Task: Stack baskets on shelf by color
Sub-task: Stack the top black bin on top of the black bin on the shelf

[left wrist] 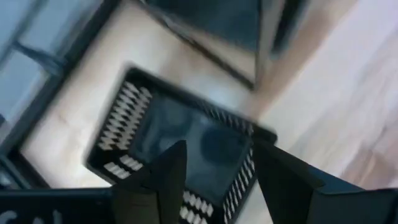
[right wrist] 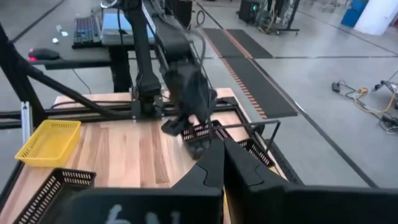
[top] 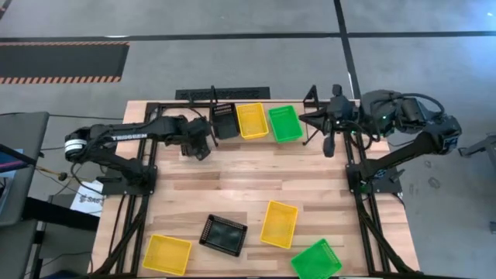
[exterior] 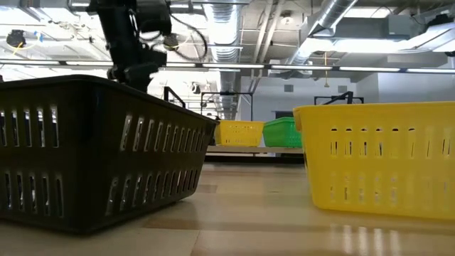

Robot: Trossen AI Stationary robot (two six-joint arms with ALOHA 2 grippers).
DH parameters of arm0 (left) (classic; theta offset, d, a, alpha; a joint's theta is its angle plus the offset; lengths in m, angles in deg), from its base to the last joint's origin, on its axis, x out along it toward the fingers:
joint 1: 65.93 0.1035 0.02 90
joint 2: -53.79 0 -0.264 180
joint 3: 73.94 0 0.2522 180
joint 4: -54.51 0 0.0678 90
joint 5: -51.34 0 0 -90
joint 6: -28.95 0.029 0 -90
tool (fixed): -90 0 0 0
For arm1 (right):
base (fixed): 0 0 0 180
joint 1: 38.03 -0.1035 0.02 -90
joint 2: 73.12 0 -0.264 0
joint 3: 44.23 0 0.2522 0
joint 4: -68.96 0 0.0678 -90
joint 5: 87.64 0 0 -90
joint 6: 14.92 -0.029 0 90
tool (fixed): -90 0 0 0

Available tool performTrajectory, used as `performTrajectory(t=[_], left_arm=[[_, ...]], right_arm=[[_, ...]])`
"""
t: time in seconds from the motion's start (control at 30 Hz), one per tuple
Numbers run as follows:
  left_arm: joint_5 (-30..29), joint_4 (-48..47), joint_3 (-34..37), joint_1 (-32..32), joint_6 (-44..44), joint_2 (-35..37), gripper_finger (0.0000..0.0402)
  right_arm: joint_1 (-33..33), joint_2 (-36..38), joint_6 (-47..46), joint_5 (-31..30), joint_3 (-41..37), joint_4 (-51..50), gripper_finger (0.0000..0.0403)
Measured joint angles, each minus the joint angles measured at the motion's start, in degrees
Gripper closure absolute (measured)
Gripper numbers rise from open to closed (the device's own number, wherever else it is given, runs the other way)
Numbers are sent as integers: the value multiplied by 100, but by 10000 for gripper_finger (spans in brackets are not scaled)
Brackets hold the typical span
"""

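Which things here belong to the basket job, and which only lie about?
Belong: black basket, yellow basket, green basket on the shelf; loose baskets; left gripper.
Lying about: papers beside the table.

Light was even and bright, from ceiling strip fixtures (exterior: pixel 213 67) seen in the low view. Shadows under the arms on the desk (top: pixel 256 186) were soft. A pale sheen lay on the desk before the near yellow basket (exterior: pixel 380 160). The left wrist view was motion-blurred throughout; its black basket (left wrist: pixel 180 140) was smeared. Other views were sharp.
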Motion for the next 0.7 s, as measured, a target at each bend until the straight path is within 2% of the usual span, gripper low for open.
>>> performTrajectory(t=[0.17, 0.33, 0.43, 0.7], left_arm=[[115, -526, 2, -189, 165, -659, 195], [399, -468, 4, -240, 453, -1378, 163], [824, -453, 4, -245, 676, -1738, 158], [790, -436, -8, -177, 983, -2434, 162]], right_arm=[[0, 237, -4, -2, 2, 15, 375], [0, 442, -12, -2, 2, 134, 372], [0, 529, -36, -4, 2, 277, 372], [0, 624, -210, -4, 2, 348, 375]])
